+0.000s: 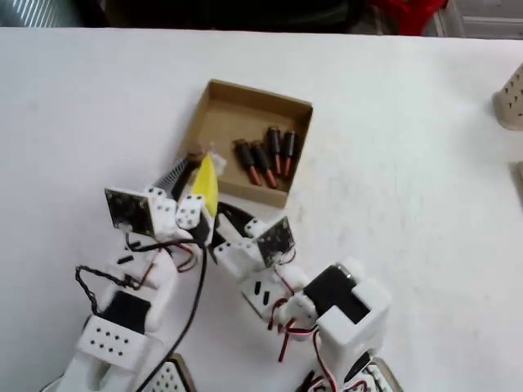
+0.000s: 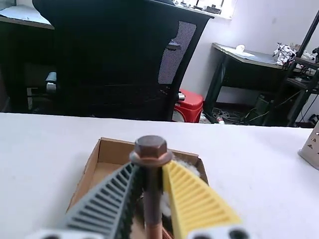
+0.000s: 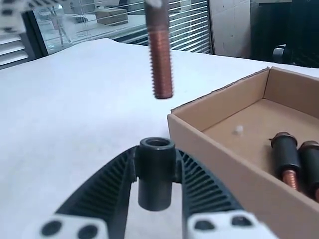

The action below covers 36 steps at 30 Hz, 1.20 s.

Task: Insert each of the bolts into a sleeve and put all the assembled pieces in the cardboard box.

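**At the cardboard box's corner nearest the arms: bolt over sleeve, not yet in**

High view. The two hands meet just outside the cardboard box [image 1: 214, 94], on the white worktop [image 1: 392, 122]. The left hand [image 1: 196, 181], with one grey and one yellow finger, stands over the box's edge. The right hand [image 1: 231, 226] sits just beside it, lower and closer to the arms. Four assembled pieces [image 1: 267, 153] lie side by side in the box. From above the hands mask how the two held parts line up.

Left wrist view. The left hand is clamped on a copper bolt [image 2: 151, 154], gripped on the shank just under the hex flange head. The long axis is upright, head up. The box lies beyond and below, with an office chair [image 2: 114, 59] behind the worktop. The threaded end runs out of frame.

Right wrist view. The right hand's dark fingers are closed on a black sleeve [image 3: 156, 172], upright with its bore mouth facing up. The bolt's threaded tip [image 3: 160, 74] hangs above that mouth with a clear gap, beside the box wall [image 3: 214, 144].

Judgement: the coming move turns on these two upright axes. They look close to in line, but true centring cannot be told. The bolt needs a straight descent, or the sleeve a straight lift. Either arm is near enough.
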Each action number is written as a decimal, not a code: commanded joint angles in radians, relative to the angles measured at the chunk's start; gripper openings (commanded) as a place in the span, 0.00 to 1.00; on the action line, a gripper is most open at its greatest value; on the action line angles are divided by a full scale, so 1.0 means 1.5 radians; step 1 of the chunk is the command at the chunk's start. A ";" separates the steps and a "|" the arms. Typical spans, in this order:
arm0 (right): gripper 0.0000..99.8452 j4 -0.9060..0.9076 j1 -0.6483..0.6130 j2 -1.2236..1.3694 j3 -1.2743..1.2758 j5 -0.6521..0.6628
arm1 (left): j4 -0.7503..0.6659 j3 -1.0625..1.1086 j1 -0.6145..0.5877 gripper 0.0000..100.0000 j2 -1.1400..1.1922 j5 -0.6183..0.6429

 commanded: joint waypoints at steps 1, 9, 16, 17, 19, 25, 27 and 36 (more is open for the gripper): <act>0.02 -0.002 -0.004 -0.003 -0.024 -0.001 | 0.000 -0.012 0.004 0.03 0.020 -0.005; 0.02 -0.004 -0.003 -0.003 -0.024 -0.001 | -0.003 -0.120 -0.038 0.02 0.245 -0.001; 0.02 -0.001 -0.003 -0.003 -0.024 -0.001 | -0.004 -0.122 -0.035 0.02 0.256 0.033; 0.02 -0.001 -0.003 -0.003 -0.024 -0.001 | -0.004 -0.123 -0.037 0.02 0.256 0.036; 0.02 -0.001 -0.004 -0.003 -0.024 -0.001 | -0.005 -0.124 -0.037 0.02 0.256 0.037; 0.02 0.001 -0.004 -0.003 -0.024 -0.001 | -0.038 -0.123 -0.036 0.02 0.256 0.037; 0.02 0.001 -0.004 -0.003 -0.024 -0.001 | -0.037 -0.123 -0.035 0.02 0.256 0.038; 0.02 0.002 -0.004 -0.003 -0.024 -0.001 | 0.095 -0.118 -0.025 0.02 0.101 0.060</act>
